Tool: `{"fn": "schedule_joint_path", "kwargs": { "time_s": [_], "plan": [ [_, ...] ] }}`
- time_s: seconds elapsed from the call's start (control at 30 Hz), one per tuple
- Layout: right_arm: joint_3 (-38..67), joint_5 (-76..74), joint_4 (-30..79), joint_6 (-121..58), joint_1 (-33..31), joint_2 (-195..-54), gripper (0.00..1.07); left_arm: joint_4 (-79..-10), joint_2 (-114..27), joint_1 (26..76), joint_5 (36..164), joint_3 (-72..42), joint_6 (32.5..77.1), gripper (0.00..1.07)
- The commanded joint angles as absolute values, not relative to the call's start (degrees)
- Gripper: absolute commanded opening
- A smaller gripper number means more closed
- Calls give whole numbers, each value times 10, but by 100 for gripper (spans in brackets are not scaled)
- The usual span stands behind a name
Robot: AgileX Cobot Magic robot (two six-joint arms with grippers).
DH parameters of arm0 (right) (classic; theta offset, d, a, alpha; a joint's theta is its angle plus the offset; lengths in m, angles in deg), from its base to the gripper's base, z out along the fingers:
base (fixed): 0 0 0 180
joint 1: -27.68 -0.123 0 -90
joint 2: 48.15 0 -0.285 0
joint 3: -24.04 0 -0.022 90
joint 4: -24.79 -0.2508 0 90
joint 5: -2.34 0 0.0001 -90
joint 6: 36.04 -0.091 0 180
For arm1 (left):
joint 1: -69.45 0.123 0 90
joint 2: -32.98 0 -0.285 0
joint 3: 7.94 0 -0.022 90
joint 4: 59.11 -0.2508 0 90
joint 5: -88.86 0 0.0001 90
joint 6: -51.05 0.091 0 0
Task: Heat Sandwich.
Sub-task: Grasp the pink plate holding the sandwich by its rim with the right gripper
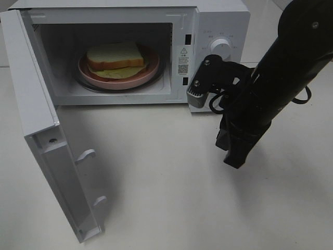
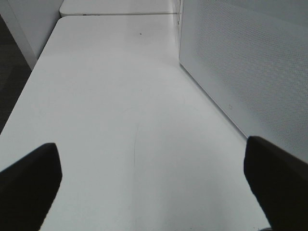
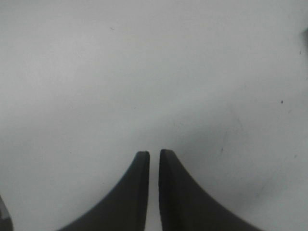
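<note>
Microwave (image 1: 218,21) on the table (image 1: 166,203), door (image 1: 36,120) swung fully open. The sandwich (image 1: 115,56) is seen lying flat on the pink plate (image 1: 86,72) inside the cavity. Being square, it shows no marked long axis; one crust edge is turned toward the opening, roughly parallel to it. The left gripper (image 2: 151,147) is held wide open and empty over the table. The right gripper (image 3: 154,155) is all but closed, nothing being gripped.
</note>
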State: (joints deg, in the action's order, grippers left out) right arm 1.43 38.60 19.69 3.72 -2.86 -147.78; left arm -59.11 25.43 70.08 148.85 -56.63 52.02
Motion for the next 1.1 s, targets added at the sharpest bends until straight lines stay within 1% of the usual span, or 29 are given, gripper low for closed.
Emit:
{"fn": "schedule_joint_path", "kwargs": {
  "time_s": [0.03, 0.07, 0.13, 0.17, 0.3, 0.37, 0.4, 0.47, 0.5, 0.53, 0.57, 0.6, 0.63, 0.67, 0.7, 0.8, 0.9, 1.1],
  "plan": [
    [18, 385, 201, 198, -31, -1473, 12, -591, 266, 701, 1483, -569, 520, 98],
    [18, 385, 201, 198, -31, -1473, 12, -591, 266, 701, 1483, -569, 520, 98],
    [18, 385, 201, 272, -31, -1473, 12, -591, 266, 701, 1483, -569, 520, 98],
    [18, 385, 201, 340, -31, -1473, 13, -591, 266, 701, 1483, -569, 520, 98],
    [18, 385, 202, 413, -31, -1473, 15, -591, 266, 701, 1483, -569, 520, 98],
    [18, 383, 202, 449, -31, -1473, 21, -591, 266, 701, 1483, -569, 520, 98],
    [18, 383, 202, 449, -31, -1473, 21, -591, 266, 701, 1483, -569, 520, 98],
    [18, 374, 202, 445, -31, -1473, 31, -591, 266, 701, 1483, -569, 520, 98],
    [18, 371, 202, 441, -31, -1473, 44, -591, 266, 701, 1483, -569, 520, 98],
    [18, 371, 202, 441, -31, -1473, 44, -591, 266, 701, 1483, -569, 520, 98],
    [18, 371, 202, 437, -31, -1473, 50, -591, 266, 701, 1483, -569, 520, 98],
    [19, 371, 202, 431, -31, -1473, 58, -591, 266, 701, 1483, -569, 520, 98],
    [20, 373, 202, 410, -31, -1473, 71, -591, 266, 701, 1483, -569, 520, 98],
    [20, 373, 200, 395, -31, -1473, 79, -591, 266, 701, 1483, -569, 520, 98],
    [20, 373, 200, 395, -31, -1473, 79, -591, 266, 701, 1483, -569, 520, 98],
    [20, 373, 202, 361, -31, -1473, 96, -591, 266, 701, 1483, -569, 520, 98],
    [22, 374, 203, 361, -31, -1473, 97, -591, 266, 701, 1483, -569, 520, 98],
    [43, 376, 238, 362, -46, -1474, 95, -591, 266, 701, 1483, -569, 520, 98]
  ]
}}
